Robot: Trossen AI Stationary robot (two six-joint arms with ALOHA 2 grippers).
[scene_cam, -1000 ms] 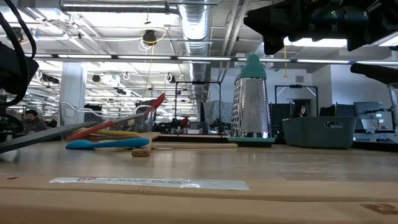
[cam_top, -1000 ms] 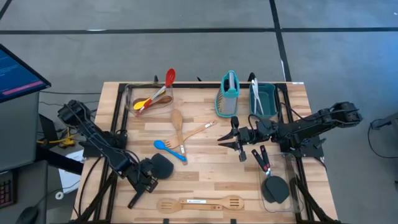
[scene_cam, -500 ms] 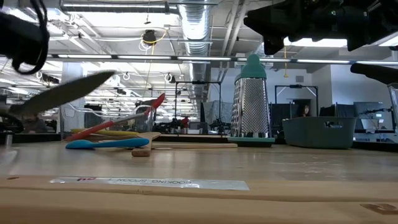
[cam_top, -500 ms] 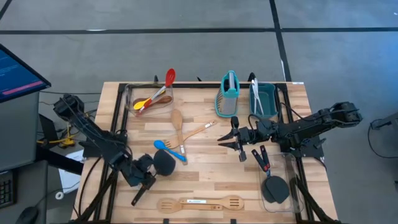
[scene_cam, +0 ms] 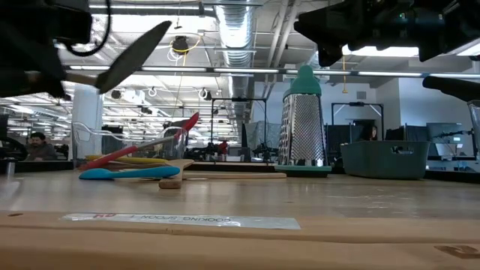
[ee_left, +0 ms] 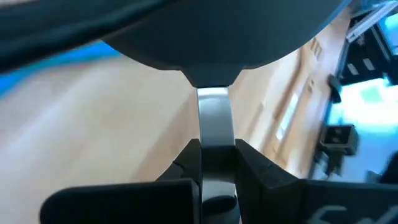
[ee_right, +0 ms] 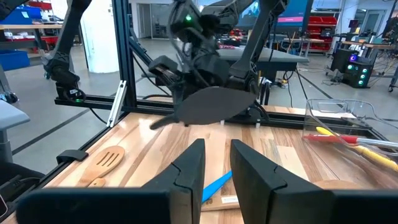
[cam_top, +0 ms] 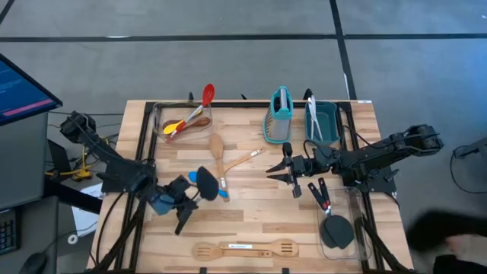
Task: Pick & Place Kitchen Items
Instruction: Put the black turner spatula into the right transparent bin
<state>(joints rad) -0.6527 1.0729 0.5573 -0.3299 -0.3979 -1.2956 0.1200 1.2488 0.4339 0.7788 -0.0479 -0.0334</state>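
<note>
The task is judged to be at an early-to-middle stage. A black spatula with a broad flat blade and metal neck [cam_top: 199, 186] is carried clear of the light wooden table [cam_top: 251, 194] by the left gripper [cam_top: 180, 192], which is clenched on the neck just behind the blade. The spatula is held above the table's left-centre, over the blue spoon [cam_top: 215, 185], and is not yet placed.

Items that appear already stowed:
- A red spoon [cam_top: 206, 96] and a yellow spoon [cam_top: 174, 127] lie in the clear see-through container [cam_top: 160, 114] at the far left.
- White tongs [cam_top: 313, 116] lie in the teal rectangular bin [cam_top: 332, 116] at the far right.
- A second black spatula [cam_top: 335, 231] rests in a clear container at the near right, as far as the high view shows.

Items left on the table:
- The blue spoon, two wooden spoons [cam_top: 217, 150] near the centre, a wooden slotted spatula [cam_top: 278, 247] and wooden spoon at the near edge, and the teal box grater [cam_top: 279, 116] standing upright beside the bin.

The right gripper [cam_top: 291, 174] is held above the table's centre-right; nothing is seen between its fingers, which stand slightly apart.
</note>
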